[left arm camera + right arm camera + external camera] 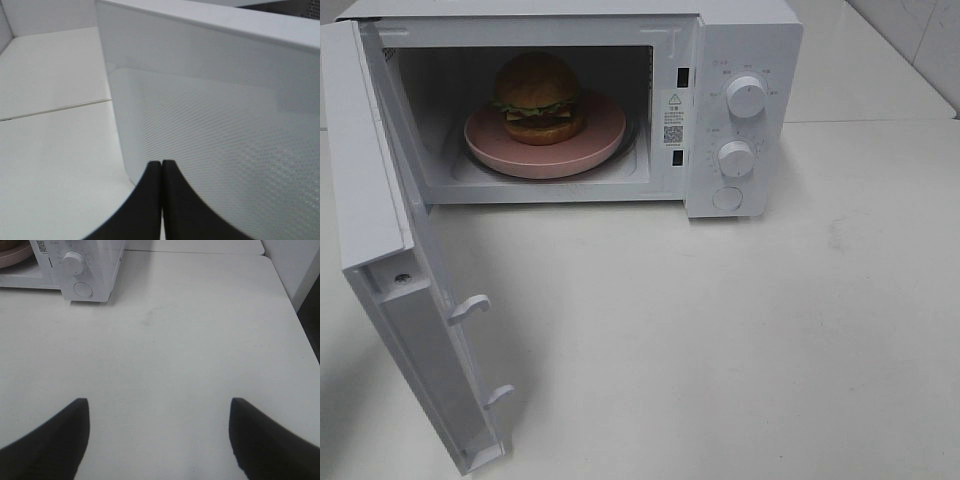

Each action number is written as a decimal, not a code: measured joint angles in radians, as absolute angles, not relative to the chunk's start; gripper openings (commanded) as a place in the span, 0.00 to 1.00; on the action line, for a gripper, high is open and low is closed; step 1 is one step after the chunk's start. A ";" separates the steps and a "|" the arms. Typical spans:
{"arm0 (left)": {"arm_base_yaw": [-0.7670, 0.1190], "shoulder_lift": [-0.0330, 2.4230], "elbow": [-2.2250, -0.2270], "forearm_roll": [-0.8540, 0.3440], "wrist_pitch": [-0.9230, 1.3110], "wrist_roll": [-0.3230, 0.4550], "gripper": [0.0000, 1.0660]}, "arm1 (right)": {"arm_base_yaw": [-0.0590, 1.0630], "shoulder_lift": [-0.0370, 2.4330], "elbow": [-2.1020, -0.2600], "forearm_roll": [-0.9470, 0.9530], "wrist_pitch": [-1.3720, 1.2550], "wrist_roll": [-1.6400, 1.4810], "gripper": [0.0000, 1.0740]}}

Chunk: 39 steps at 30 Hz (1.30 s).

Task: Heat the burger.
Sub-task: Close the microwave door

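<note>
— How do the left fingers stand?
— The left gripper (161,166) has its dark fingers pressed together, gripping nothing. The tips sit right by the perforated panel of the microwave door (225,130); I cannot tell if they touch it.
— And the right?
— The right gripper (160,405) has its fingers spread wide over the white table (175,340), well apart from the microwave (100,270).
— Where is the burger?
— The burger (538,97) sits on a round pink plate (605,135) inside the microwave's cavity. The door stands wide open, and two white knobs (746,97) face the front.
</note>
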State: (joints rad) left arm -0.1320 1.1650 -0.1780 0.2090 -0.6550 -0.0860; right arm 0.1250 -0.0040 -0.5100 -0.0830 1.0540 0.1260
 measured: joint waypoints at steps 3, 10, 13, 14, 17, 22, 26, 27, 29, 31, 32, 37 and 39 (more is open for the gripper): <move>-0.177 1.241 -0.198 0.216 -0.707 -0.086 0.00 | 0.125 -0.004 -0.510 -0.083 1.054 0.126 0.69; -0.254 1.425 -0.234 0.206 -0.872 -0.089 0.00 | 0.125 -0.004 -0.510 -0.083 1.054 0.126 0.69; -0.290 1.474 -0.262 0.205 -0.896 -0.089 0.00 | 0.125 -0.004 -0.510 -0.083 1.054 0.126 0.69; -0.290 1.474 -0.262 0.205 -0.896 -0.089 0.00 | 0.125 -0.004 -0.510 -0.083 1.054 0.126 0.69; -0.332 1.514 -0.297 0.195 -0.909 -0.089 0.00 | 0.125 -0.004 -0.510 -0.083 1.054 0.126 0.69; -0.420 1.577 -0.361 0.078 -0.923 -0.089 0.00 | 0.125 -0.004 -0.510 -0.083 1.054 0.126 0.69; -0.467 1.611 -0.410 0.017 -0.924 -0.086 0.00 | 0.125 -0.004 -0.510 -0.083 1.054 0.126 0.69; -0.492 1.630 -0.442 -0.011 -0.924 -0.086 0.00 | 0.125 -0.004 -0.510 -0.083 1.054 0.126 0.69; -0.504 1.641 -0.460 -0.024 -0.924 -0.086 0.00 | 0.125 -0.004 -0.510 -0.083 1.054 0.126 0.69; -0.535 1.670 -0.508 -0.067 -0.924 -0.086 0.00 | 0.125 -0.004 -0.510 -0.083 1.054 0.126 0.69; -0.535 1.670 -0.508 -0.067 -0.924 -0.086 0.00 | 0.125 -0.004 -0.510 -0.083 1.054 0.126 0.69; -0.573 1.719 -0.587 -0.123 -0.924 -0.086 0.00 | 0.125 -0.004 -0.510 -0.083 1.054 0.126 0.69; -0.592 1.744 -0.634 -0.144 -0.924 -0.086 0.00 | 0.125 -0.004 -0.510 -0.083 1.054 0.126 0.69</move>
State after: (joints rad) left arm -0.5920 1.7440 -0.6340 -0.1440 -0.9240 -0.0860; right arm 0.1250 -0.0040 -0.5100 -0.0830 1.0540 0.1260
